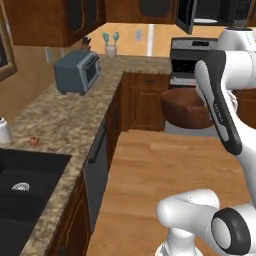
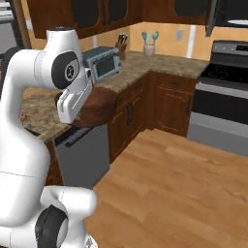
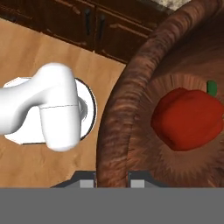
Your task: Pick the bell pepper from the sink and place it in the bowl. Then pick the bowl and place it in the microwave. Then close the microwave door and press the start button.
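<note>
The fingers are pinching the rim of the bowl, carrying it in the air with the bell pepper inside; next, it likely needs lifting toward the microwave.

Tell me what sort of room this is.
A home kitchen, rendered: speckled granite counter with a black sink, a steel-and-black stove, brown wooden cabinets, and a grey toaster oven.

The bowl is dark reddish-brown with a streaked wood grain. Inside, toward three o'clock, the bell pepper is red, its stem green.
</note>
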